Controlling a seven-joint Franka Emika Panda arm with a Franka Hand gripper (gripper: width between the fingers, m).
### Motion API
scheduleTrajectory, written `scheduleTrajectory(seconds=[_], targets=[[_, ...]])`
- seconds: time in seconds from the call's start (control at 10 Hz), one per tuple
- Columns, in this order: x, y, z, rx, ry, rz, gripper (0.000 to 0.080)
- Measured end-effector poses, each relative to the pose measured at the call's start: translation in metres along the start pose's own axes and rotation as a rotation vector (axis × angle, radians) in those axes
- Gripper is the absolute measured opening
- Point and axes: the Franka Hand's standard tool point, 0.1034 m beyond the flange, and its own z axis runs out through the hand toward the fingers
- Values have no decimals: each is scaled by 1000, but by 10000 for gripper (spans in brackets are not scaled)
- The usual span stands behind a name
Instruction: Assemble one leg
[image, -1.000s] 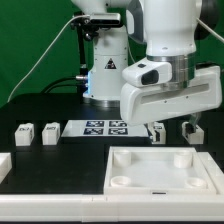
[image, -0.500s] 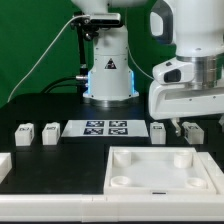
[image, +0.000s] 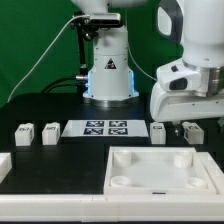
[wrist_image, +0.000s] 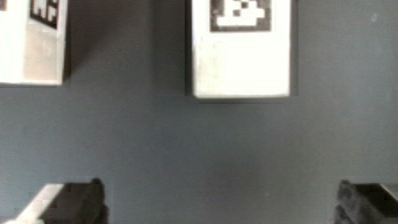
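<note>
Several legs stand in a row on the dark table: two at the exterior view's left (image: 23, 135) (image: 50, 133) and two at its right (image: 158, 130) (image: 192, 131). My gripper (image: 178, 120) hangs just above the right pair. In the wrist view one leg (wrist_image: 240, 50) lies ahead of the gripper (wrist_image: 221, 205), roughly in line with the gap, and another leg (wrist_image: 32, 40) lies beside it at the picture's edge. The dark fingertips (wrist_image: 71, 203) stand wide apart with only bare table between them. The gripper is open and empty.
The big white tray-like piece with round sockets (image: 200, 185) lies at the front. The marker board (image: 105, 128) lies mid-table between the leg pairs. Another white part (image: 3, 165) shows at the left edge. The robot base (image: 108, 70) stands behind.
The arm has moved toward the exterior view's right, still above the two right legs. The legs have not moved.
</note>
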Motion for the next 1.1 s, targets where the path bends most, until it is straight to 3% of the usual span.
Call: scheduleTrajectory(seconds=[0.5,0.8,1.1], targets=[[-17,-8,14,-43,-448,-6,649],[-17,-1,28,-41,-516,-9,649],[-32,5,40,-49,-534,-1,649]])
